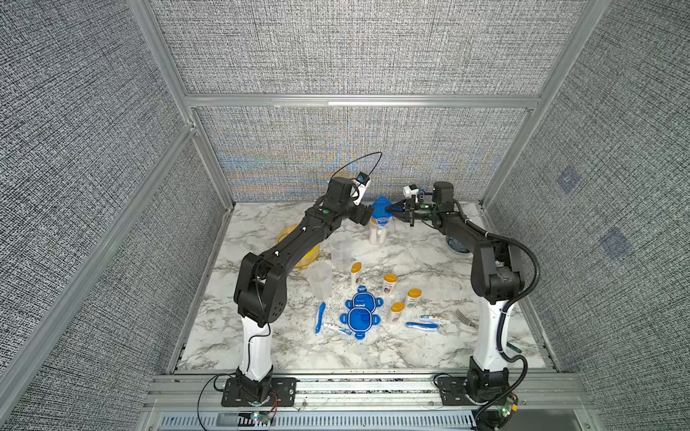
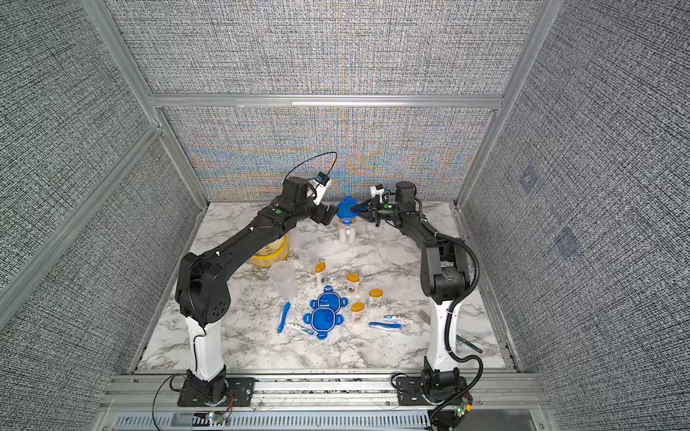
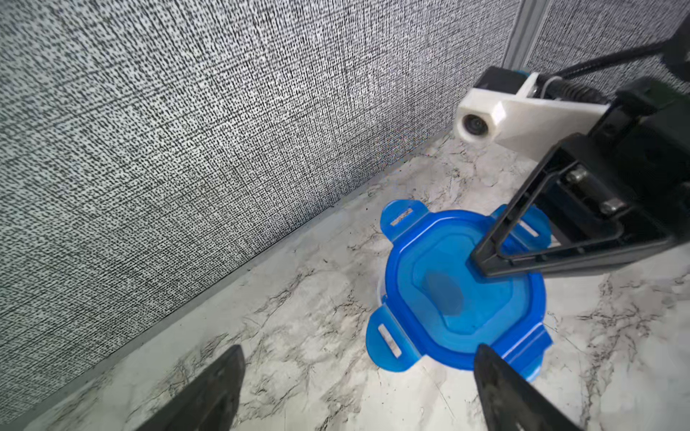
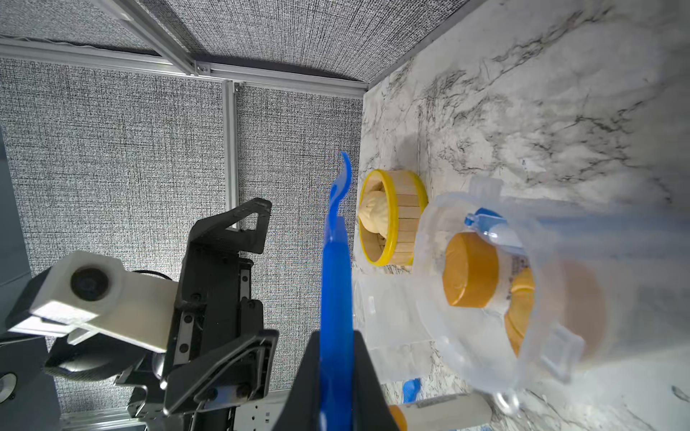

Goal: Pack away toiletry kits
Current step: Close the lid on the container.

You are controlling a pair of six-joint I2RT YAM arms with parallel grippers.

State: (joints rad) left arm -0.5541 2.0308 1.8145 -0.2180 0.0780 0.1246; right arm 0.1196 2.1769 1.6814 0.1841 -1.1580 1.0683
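Marble desk (image 1: 410,358): yellow steamer (image 2: 272,255) at far left, partly hidden, with a pale bun (image 4: 373,212) inside it. Dark bowl (image 1: 456,245) at far right, mostly hidden. Fork (image 1: 466,319) lies flat near the right edge, and a green stick-like item (image 1: 514,347) lies nearer the front, kind unclear.

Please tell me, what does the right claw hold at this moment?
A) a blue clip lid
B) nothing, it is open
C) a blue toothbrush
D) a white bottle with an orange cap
A: the right claw is shut on the edge of the blue lid, holding it over the clear tub that has bottles inside.
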